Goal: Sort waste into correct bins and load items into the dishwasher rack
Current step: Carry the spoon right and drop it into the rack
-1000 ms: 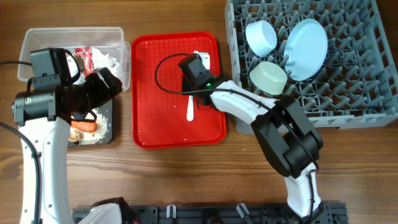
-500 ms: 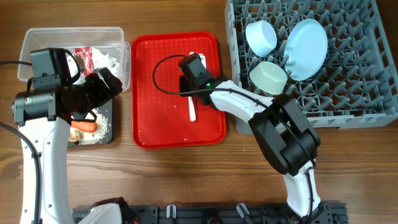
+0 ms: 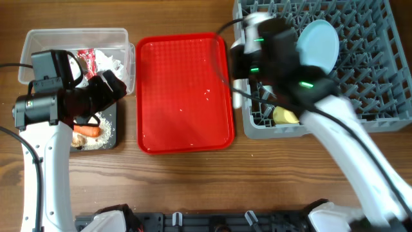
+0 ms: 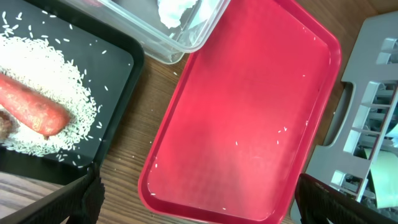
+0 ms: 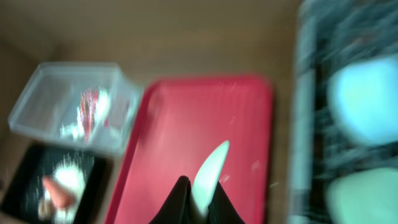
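Observation:
My right gripper point(image 5: 199, 190) is shut on the white plastic spoon point(image 5: 209, 167), whose tip sticks out past the fingers. In the overhead view the right gripper point(image 3: 248, 61) is blurred over the left edge of the grey dishwasher rack point(image 3: 373, 96). The rack holds the pale blue plate point(image 3: 318, 45) and the yellow cup point(image 3: 285, 116); the arm hides the bowls. My left gripper point(image 4: 199, 211) is open and empty, above the gap between the black tray point(image 4: 118, 62) and the red serving tray point(image 4: 249, 124). The carrot point(image 4: 31, 109) and rice point(image 4: 43, 62) lie in the black tray.
The clear tub point(image 3: 38, 45) at the back left holds crumpled white paper point(image 3: 116, 63) and the red wrapper point(image 3: 88, 59). The red serving tray point(image 3: 183, 90) in the middle holds only a few rice grains. Bare wood lies along the table's front.
My right gripper has lifted the spoon off the red serving tray and swung right to the rack's left edge. The left arm has not moved.

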`<state>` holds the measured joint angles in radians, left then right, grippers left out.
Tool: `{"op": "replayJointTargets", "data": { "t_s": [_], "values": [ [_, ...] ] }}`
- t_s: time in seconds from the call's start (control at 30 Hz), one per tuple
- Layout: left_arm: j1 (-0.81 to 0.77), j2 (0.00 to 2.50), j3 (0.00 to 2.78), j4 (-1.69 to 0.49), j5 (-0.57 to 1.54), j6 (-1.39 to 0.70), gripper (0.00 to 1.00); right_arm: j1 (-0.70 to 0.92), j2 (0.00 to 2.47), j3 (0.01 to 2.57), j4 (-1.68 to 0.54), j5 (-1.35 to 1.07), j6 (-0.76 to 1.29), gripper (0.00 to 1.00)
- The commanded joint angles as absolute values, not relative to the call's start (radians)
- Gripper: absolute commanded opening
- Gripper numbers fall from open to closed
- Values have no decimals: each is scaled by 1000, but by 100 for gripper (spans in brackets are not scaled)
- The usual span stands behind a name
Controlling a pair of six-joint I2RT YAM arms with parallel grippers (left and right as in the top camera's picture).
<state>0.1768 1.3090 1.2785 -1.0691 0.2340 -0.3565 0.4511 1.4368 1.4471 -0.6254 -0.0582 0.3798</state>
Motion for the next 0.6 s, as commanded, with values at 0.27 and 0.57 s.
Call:
{"op": "replayJointTargets", "data": {
  "t_s": [0.27, 0.57],
  "values": [
    [180, 1304, 1290, -1067, 235, -351, 100, -164, 1400, 1295, -851, 299, 1053, 4],
    [180, 1304, 1290, -1067, 235, -351, 100, -211, 1713, 1232, -735, 318, 1047, 5]
  ]
}}
